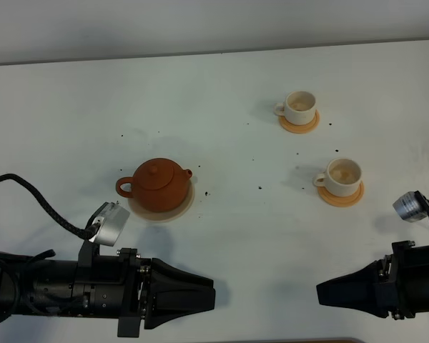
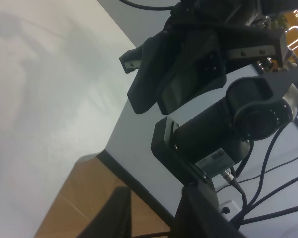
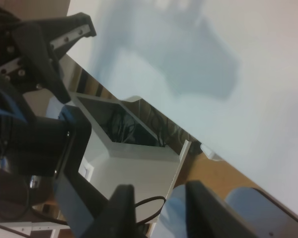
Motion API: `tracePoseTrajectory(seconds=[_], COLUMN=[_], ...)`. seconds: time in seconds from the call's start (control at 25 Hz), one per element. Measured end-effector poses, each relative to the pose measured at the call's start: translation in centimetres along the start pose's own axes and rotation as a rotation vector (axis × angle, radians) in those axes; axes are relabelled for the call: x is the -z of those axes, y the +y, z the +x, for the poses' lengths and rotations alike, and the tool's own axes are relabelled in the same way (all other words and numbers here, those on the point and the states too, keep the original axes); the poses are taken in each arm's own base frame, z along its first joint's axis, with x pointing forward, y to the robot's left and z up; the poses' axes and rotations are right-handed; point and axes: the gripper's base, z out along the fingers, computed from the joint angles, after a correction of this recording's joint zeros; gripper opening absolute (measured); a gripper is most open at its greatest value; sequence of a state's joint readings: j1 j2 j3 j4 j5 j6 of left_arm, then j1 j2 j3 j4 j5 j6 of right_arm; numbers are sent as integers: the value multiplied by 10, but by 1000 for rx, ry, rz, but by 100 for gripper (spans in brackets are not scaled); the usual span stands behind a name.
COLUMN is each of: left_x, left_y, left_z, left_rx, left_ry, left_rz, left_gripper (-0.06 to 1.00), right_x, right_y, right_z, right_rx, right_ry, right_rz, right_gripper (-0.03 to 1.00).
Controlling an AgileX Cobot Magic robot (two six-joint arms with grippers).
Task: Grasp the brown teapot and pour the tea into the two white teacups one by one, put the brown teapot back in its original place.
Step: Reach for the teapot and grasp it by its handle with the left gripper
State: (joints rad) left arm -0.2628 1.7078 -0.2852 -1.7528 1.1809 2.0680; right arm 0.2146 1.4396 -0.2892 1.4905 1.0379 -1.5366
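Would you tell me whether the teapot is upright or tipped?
Upright: the teapot sits level on its coaster, lid on top, spout not lowered.

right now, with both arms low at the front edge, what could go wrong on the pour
1. The brown teapot has its loop handle turned away from the cups. If the left hand closes on the round body instead, the pot may slip or get pushed off its coaster.
2. Its knobbed lid might slide off when the pot tilts.
3. The near teacup and far teacup are small and sit on the right hand side, so the stream could miss them.
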Motion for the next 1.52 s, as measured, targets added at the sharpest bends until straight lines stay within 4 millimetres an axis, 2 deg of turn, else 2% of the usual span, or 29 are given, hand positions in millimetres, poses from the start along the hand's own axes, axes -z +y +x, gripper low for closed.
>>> tracePoseTrajectory(seconds=[1.52], left_x=[0], left_y=[0], left_z=[0], left_rx=[0], left_ry=[0], left_rz=[0], left_gripper=[25], right_x=[0], right_y=[0], right_z=[-1], right_rx=[-4], right_ry=[-9], right_rz=[0], right_gripper=[24])
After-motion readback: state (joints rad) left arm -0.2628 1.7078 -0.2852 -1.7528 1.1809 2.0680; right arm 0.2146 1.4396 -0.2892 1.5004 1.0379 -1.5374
